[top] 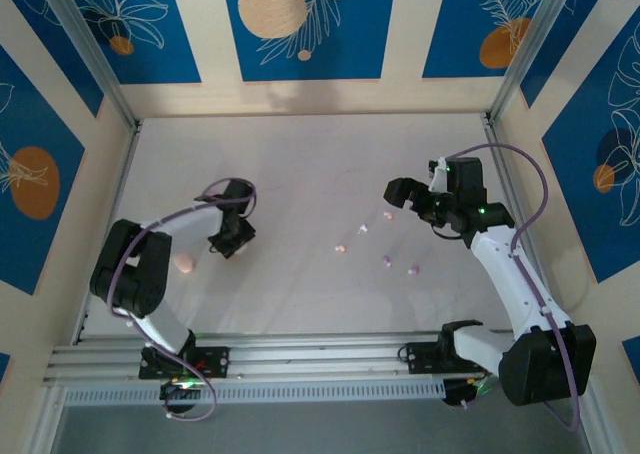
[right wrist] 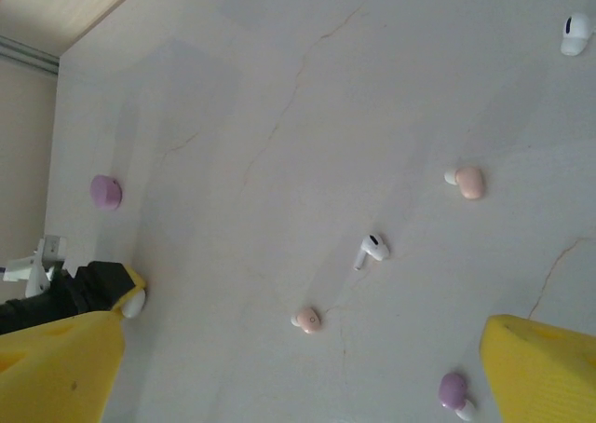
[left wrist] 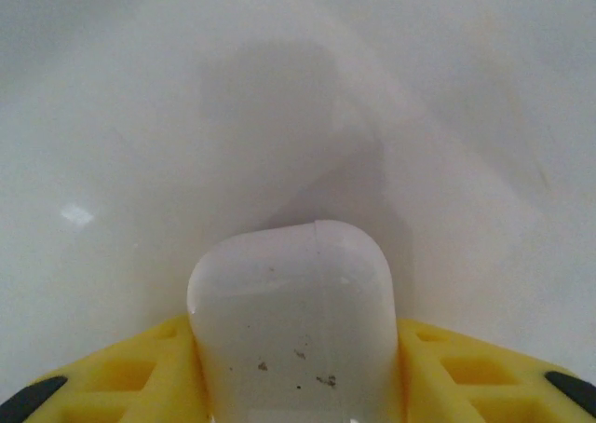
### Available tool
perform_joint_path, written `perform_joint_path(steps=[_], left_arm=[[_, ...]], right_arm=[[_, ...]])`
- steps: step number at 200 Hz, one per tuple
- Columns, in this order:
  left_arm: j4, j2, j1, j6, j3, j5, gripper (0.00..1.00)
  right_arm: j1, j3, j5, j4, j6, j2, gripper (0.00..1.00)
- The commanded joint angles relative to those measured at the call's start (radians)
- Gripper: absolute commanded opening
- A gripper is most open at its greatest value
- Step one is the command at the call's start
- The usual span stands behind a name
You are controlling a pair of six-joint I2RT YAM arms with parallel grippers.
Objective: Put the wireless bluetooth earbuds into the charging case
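The task looks barely begun; no bud can be seen seated in any case. In the overhead view the earbuds (top: pixel 364 229) lie loose in a small scatter right of centre on the pale table (top: pixel 300 164), all apart from one another; five show there.

The left gripper (top: pixel 233 238), left of centre in that view, is clamped on a white charging case (left wrist: pixel 293 320). In the left wrist view its yellow fingers (left wrist: pixel 130 376) press the case from both sides at the bottom of the frame. The case's rounded end points away over the table; a seam shows on it, and the lid looks closed, though I cannot be sure.

The right gripper (top: pixel 397 199) hangs at the right of the overhead view, just beside the scatter's upper end; its fingers are spread wide and hold nothing. In the right wrist view a white stemmed earbud (right wrist: pixel 371 252) and a pink earbud (right wrist: pixel 307 320) sit between the two yellow fingers; a second pink one (right wrist: pixel 466 182) lies above them; a lilac earbud (right wrist: pixel 453 390) lies at the lower right; another white one (right wrist: pixel 575 34) lies at the top right.

A pink case (top: pixel 184 263) rests beside the left arm; a lilac case (right wrist: pixel 105 192) sits at the left of the right wrist view.

Left to do, by my reading: get the case open, pick each bud, and seat it.
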Motion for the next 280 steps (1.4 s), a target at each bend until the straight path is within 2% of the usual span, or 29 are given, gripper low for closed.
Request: perform_joint_path(steps=[1, 60, 88, 115, 128, 138, 156, 190, 214, 232, 265, 280], left_arm=[[-0.018, -0.015, -0.126, -0.143, -0.004, 0.003, 0.46], [-0.030, 0.090, -0.397, -0.333, 0.122, 0.004, 0.48], [-0.012, 0.141, -0.482, -0.408, 0.155, 0.012, 0.48], [0.018, 0.163, -0.513, -0.423, 0.162, 0.022, 0.52], [0.023, 0.157, -0.516, -0.405, 0.165, 0.015, 0.61], [0.016, 0.145, -0.516, -0.389, 0.171, 0.001, 0.64], [-0.003, 0.104, -0.516, -0.361, 0.172, -0.039, 0.75], [-0.064, -0.043, -0.514, -0.303, 0.136, -0.176, 0.82], [-0.095, -0.223, -0.496, -0.206, 0.057, -0.330, 0.84], [-0.053, -0.381, -0.461, -0.079, -0.029, -0.400, 0.84], [0.095, -0.661, -0.305, 0.169, -0.216, -0.274, 0.84], [0.137, -0.776, -0.232, 0.228, -0.290, -0.208, 0.85]], right_arm=[[0.011, -0.017, -0.028, -0.034, -0.004, -0.011, 0.98], [0.025, -0.028, -0.015, -0.056, -0.003, -0.017, 0.98], [0.033, -0.037, 0.000, -0.054, 0.001, -0.024, 0.98], [0.039, -0.042, 0.010, -0.057, 0.002, -0.026, 0.98], [0.042, -0.046, 0.010, -0.055, 0.002, -0.024, 0.97], [0.046, -0.049, 0.007, -0.051, 0.000, -0.024, 0.97], [0.056, -0.059, -0.005, -0.033, -0.004, -0.023, 0.94], [0.104, -0.091, -0.025, 0.039, -0.033, -0.025, 0.87], [0.210, -0.138, 0.007, 0.134, -0.091, -0.019, 0.83], [0.348, -0.178, 0.076, 0.233, -0.188, 0.007, 0.81], [0.643, -0.235, 0.245, 0.412, -0.489, 0.112, 0.81], [0.732, -0.236, 0.300, 0.474, -0.587, 0.182, 0.82]])
